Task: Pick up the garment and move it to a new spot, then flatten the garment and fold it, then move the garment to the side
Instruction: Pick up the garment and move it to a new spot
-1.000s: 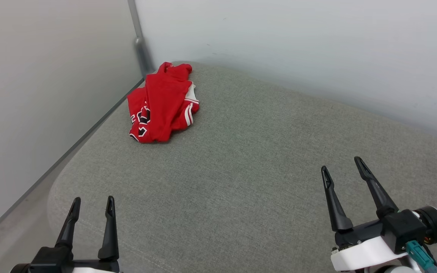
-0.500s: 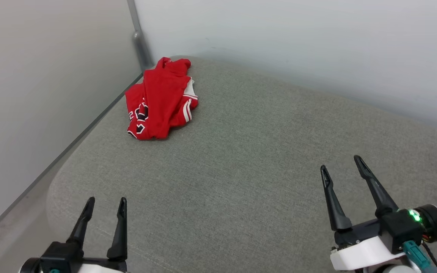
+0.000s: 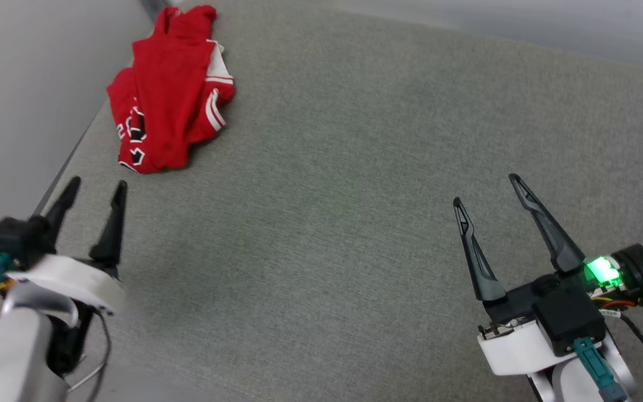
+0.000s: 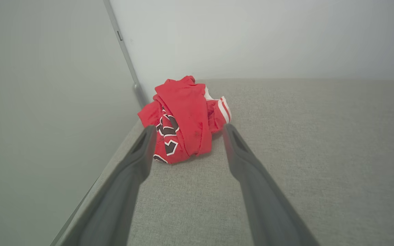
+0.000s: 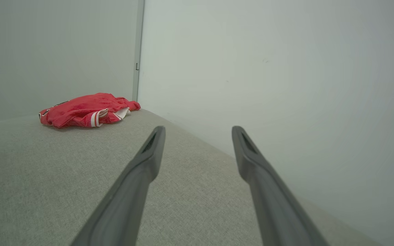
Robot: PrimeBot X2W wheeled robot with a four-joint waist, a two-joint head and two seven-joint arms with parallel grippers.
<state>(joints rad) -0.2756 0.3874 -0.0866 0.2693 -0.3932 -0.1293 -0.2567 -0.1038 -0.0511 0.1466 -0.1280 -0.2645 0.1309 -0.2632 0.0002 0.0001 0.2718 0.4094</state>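
A smooth, matte pale wall (image 3: 3, 84) runs along the cushion's (image 3: 327, 212) left edge and meets a second plain wall at the cushion's far left corner, where a thin grey metal strip (image 4: 123, 54) stands upright. Over the cushion's near left edge hangs the left tool (image 3: 98, 182). Its two long, tapering dark fingers stand apart with nothing between them, rising from a rounded white shell with a black block and a teal plug. In the left wrist view they point at the shirt (image 3: 165, 95), and in the head view their tips stop short of it, not touching. The shirt lies on the cushion's far left corner, just beside the wall. It is a crumpled, elongated heap of slick red jersey cloth in soft ridges and folds. Bits of black, white-outlined lettering show at its near left part, and a white sleeve with red-and-white striped trim shows on its right side. The cushion is a broad pad of coarse, grey-green woven fabric with a softly rounded edge. Above its near right part is the right tool (image 3: 485, 189), well apart from the shirt. Its slim, pointed dark fingers are spread wide and empty, on a white and black housing with a green light lit, a black cylinder and thin cables. A bare, smooth wall (image 5: 268, 68) closes off the cushion's far side.
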